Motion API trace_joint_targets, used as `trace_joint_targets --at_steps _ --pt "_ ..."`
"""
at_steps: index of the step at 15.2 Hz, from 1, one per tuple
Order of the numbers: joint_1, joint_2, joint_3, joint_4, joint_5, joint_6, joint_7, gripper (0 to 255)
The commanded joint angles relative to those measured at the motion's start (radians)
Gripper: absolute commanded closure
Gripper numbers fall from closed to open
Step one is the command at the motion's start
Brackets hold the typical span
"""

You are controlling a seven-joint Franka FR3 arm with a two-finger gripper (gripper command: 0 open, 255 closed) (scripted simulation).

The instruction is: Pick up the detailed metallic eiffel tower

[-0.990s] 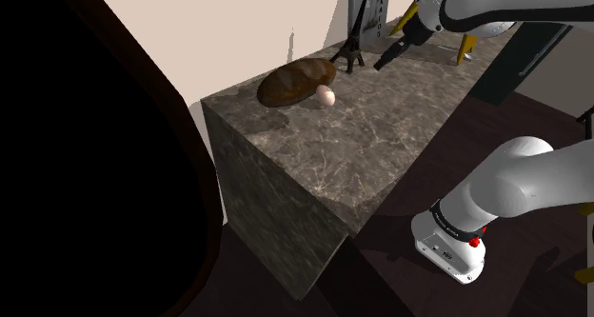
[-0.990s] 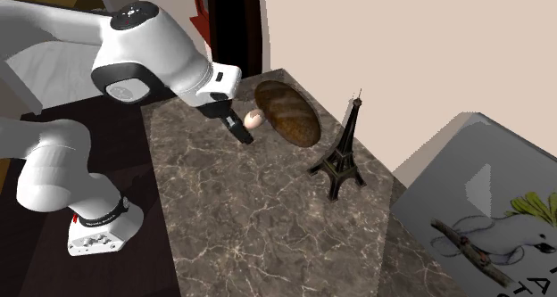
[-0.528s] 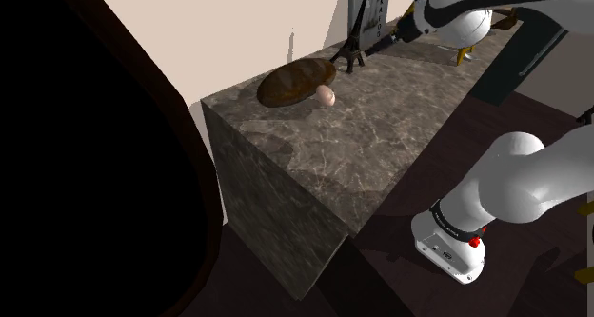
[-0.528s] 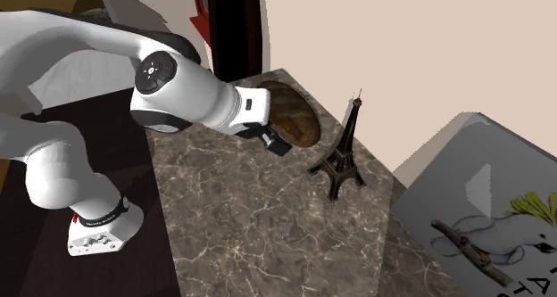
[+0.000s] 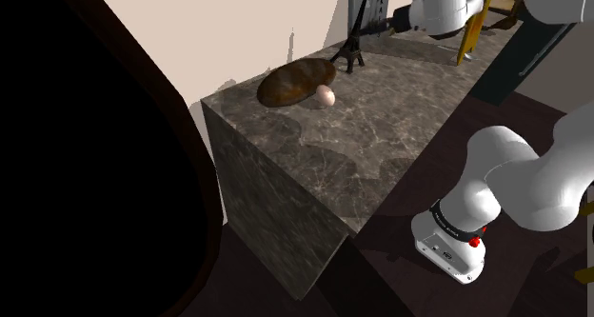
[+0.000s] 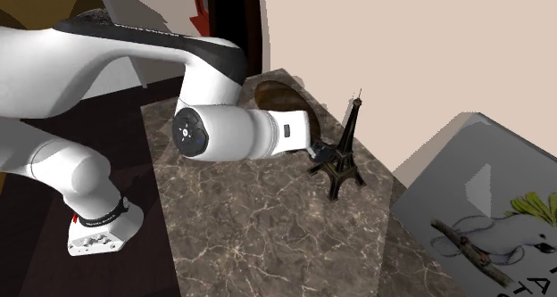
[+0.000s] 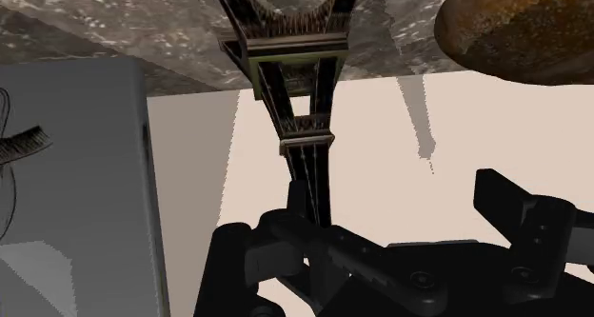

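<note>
I've got the marbled stone counter [image 5: 362,134] below me, with a grey panel bearing a bird drawing [image 6: 482,197] at one end and a brown loaf [image 5: 295,80] further along. The dark eiffel tower [image 6: 344,157] stands upright between them, near the wall. My gripper [image 7: 395,206] is level with the tower's spire, fingers spread apart with the spire between them and unclasped. A small egg [image 5: 326,96] lies just beside the loaf.

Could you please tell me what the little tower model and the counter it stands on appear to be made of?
The tower model looks like dark, bronze-tinted metal with a dull sheen: thin lattice struts and olive-brown platform edges, though painted plastic is possible. The counter looks like polished grey-brown stone, probably marble: pale veins run across its top and side.
</note>
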Motion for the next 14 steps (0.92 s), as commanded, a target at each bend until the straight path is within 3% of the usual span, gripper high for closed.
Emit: trace_joint_targets --at_steps 1,3,4,13,14 --pt "0.187 -0.043 -0.169 0.072 0.095 0.028 -0.134 0" --pt "0.33 -0.128 -0.287 0.143 0.123 0.058 -0.223 0" --pt "0.364 -0.158 -0.312 0.163 0.122 0.068 -0.243 0" --pt "0.438 -0.264 -0.37 0.134 0.13 0.154 -0.343 0" --pt "0.439 -0.266 -0.371 0.134 0.13 0.155 -0.344 255"
